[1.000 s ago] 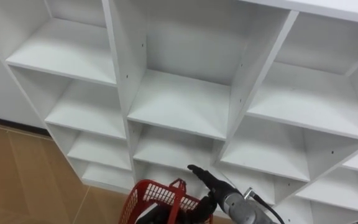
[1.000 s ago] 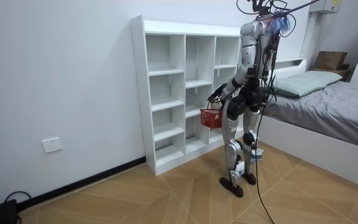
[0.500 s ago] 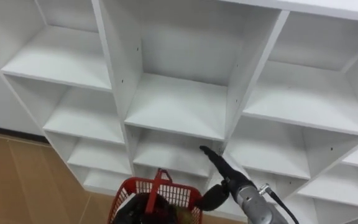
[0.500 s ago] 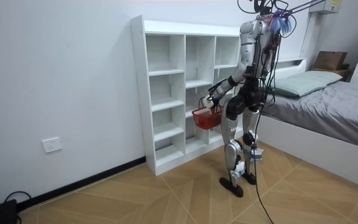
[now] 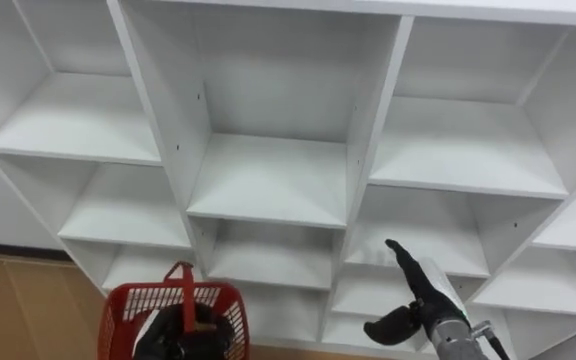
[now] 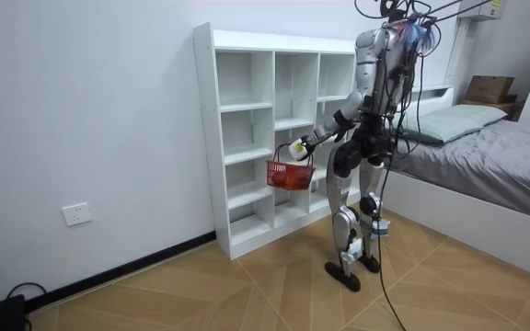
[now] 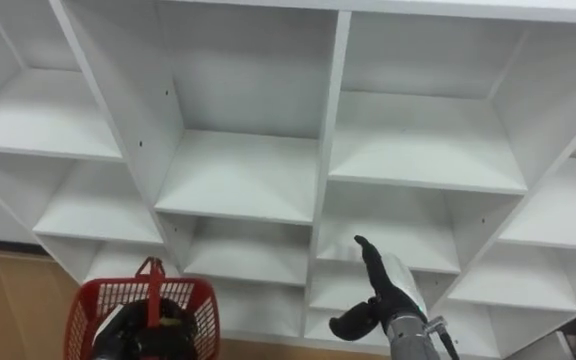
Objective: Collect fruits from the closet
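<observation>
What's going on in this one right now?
The robot stands facing a white shelf unit, with a bed behind it. Its left hand grips the handle of a red basket, which it holds out in front of the shelves. Its right hand is raised and open, with its fingers pointing toward the lower middle compartments, and it holds nothing. I cannot tell what lies in the basket.
</observation>
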Controlling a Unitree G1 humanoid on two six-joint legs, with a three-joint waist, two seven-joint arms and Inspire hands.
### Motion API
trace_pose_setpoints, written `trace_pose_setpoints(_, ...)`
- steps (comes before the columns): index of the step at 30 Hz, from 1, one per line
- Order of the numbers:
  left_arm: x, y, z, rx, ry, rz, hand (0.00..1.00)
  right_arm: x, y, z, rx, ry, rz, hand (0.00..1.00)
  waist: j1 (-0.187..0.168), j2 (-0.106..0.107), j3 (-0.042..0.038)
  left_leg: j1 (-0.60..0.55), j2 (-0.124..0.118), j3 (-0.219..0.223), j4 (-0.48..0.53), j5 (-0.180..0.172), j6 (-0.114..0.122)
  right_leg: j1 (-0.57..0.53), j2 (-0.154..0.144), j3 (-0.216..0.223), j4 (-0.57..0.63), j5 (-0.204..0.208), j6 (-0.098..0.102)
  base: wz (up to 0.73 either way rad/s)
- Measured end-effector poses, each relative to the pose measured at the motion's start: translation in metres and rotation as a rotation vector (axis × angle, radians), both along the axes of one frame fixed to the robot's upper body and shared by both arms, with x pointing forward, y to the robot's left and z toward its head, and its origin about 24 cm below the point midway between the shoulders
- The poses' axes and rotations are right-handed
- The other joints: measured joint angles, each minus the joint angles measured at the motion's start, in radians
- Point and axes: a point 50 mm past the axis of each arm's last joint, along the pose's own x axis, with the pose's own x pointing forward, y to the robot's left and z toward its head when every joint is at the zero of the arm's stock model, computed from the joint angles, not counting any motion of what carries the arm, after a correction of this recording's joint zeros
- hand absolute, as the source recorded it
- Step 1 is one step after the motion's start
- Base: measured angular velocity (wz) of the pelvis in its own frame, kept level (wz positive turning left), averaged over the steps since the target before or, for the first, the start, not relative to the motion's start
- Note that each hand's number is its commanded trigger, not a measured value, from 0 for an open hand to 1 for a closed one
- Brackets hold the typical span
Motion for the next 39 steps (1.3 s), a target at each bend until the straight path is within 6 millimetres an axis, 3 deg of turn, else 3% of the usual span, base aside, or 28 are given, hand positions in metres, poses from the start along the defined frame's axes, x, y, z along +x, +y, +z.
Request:
trace_pose_setpoints(9,-0.022,0.013,-0.017,0.04,0.104,0.079,1.0,-0.004,-0.006,0.002,-0.009,-0.055,-0.035,0.0,-0.024,0.005,0.0027,0.001,0.001,0.012,-0.001,0.0,0.0,0.0,0.0,0.009,-0.003,0.0,0.0,-0.02)
trace_pose_setpoints(20,-0.029,0.022,-0.018,0.079,0.095,0.155,1.0,-0.037,-0.046,-0.019,0.057,0.059,-0.332,0.0,-0.033,0.014,0.0055,0.024,0.003,0.027,-0.017,0.0,0.0,0.005,0.004,0.023,-0.004,0.0,0.0,-0.04)
trace_pose_setpoints(29,-0.069,0.041,-0.031,0.136,0.231,0.282,1.0,-0.095,-0.068,-0.047,0.145,0.276,-0.64,0.0,-0.047,0.021,0.0069,0.045,0.005,0.031,-0.018,-0.01,0.0,0.026,0.006,0.026,-0.018,-0.002,0.003,-0.02)
trace_pose_setpoints(34,-0.079,0.044,-0.034,0.145,0.269,0.3,1.0,-0.124,-0.074,-0.057,0.188,0.395,-0.78,0.0,-0.05,0.033,-0.0005,0.046,0.01,0.044,-0.018,-0.023,0.002,0.021,0.012,0.039,-0.017,-0.002,0.003,-0.07)
trace_pose_setpoints(39,-0.096,0.042,-0.041,0.18,0.355,0.267,1.0,-0.145,-0.07,-0.064,0.228,0.499,-0.829,0.0,-0.054,0.028,-0.0028,0.045,0.01,0.047,-0.017,-0.023,0.001,0.024,0.012,0.038,-0.019,-0.002,0.003,-0.01)
